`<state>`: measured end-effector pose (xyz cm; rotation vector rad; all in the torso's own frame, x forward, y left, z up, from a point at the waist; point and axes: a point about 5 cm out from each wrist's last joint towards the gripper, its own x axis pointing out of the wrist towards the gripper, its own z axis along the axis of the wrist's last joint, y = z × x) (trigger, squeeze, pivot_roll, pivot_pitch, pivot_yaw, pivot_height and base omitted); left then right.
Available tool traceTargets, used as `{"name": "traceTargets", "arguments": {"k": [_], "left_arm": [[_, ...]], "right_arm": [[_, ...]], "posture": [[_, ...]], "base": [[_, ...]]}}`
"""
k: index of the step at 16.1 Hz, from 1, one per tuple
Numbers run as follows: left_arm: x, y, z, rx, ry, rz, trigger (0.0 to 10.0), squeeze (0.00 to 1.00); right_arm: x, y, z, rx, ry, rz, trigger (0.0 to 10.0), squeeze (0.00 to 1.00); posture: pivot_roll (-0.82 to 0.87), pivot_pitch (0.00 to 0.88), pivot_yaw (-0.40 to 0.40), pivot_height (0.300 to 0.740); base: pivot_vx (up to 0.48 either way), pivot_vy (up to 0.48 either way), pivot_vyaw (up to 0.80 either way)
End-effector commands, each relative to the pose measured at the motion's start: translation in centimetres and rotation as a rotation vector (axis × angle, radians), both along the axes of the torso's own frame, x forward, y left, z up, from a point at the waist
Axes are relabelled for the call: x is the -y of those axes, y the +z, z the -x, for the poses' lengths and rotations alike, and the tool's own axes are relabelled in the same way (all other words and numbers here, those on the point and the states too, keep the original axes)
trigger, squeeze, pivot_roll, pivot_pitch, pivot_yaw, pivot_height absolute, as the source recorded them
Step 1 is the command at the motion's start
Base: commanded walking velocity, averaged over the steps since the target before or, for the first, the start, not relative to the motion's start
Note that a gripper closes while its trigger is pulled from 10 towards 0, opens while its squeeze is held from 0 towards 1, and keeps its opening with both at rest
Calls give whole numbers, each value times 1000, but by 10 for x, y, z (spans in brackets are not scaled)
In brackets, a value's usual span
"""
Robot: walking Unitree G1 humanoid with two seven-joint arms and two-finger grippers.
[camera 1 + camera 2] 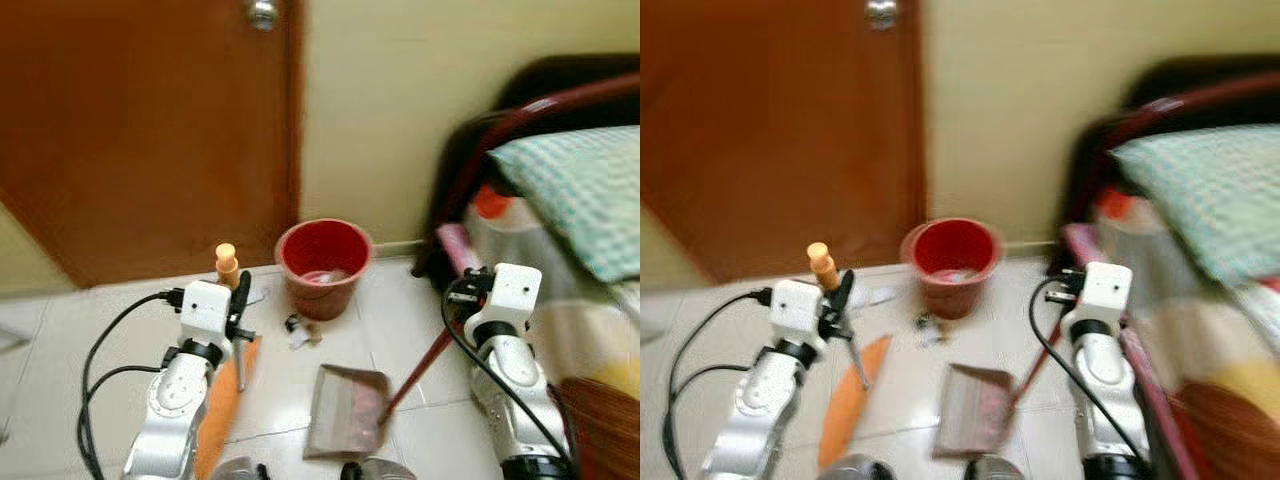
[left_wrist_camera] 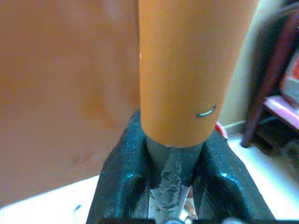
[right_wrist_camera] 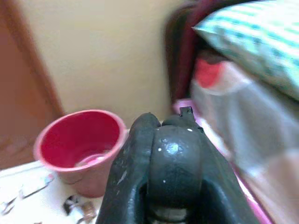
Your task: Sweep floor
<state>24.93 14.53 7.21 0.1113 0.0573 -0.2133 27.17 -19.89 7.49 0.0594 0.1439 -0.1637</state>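
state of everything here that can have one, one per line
door: shut
red bucket: upright, some litter inside
dustpan: flat on the floor, pinkish debris in it
dustpan handle: held by the right end effector, slanting up from the pan
broom handle: clamped in the left end effector
floor scraps: loose on the tiles, beside the bucket
pillow: lying on the bed
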Motion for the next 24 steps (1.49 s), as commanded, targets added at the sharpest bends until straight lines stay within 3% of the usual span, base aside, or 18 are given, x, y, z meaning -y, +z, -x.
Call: {"name": "traceTargets", "arguments": {"k": [1,7,11,16,21,24], "left_arm": [[11,4,-2,19,-45,32,10000,0],[11,3,-1,9,-40,32,10000,0],[1,4,-1,19,17,7,10000,0],[-12,10,-16,51,87,-29,10000,0],[3,24,-46,117,39,-65,10000,0],[28,32,-61,157,-47,-58,10000,0]], "right_arm": [[4,6,-4,32,-11,9,10000,0],[4,4,-2,28,-5,15,10000,0],[3,4,-5,31,0,16,10000,0],[8,7,-12,37,-8,34,10000,0],[6,10,-15,45,-12,42,10000,0],[6,8,-15,43,-11,45,10000,0]], "posture": [[-4,70,-32,740],[-1,71,-34,740],[2,77,-29,740],[3,83,-30,740],[-6,84,-30,740],[-6,84,-30,740]], "base": [[251,0,-606],[127,0,0],[0,0,0],[0,0,0],[0,0,0],[0,0,0]]}}
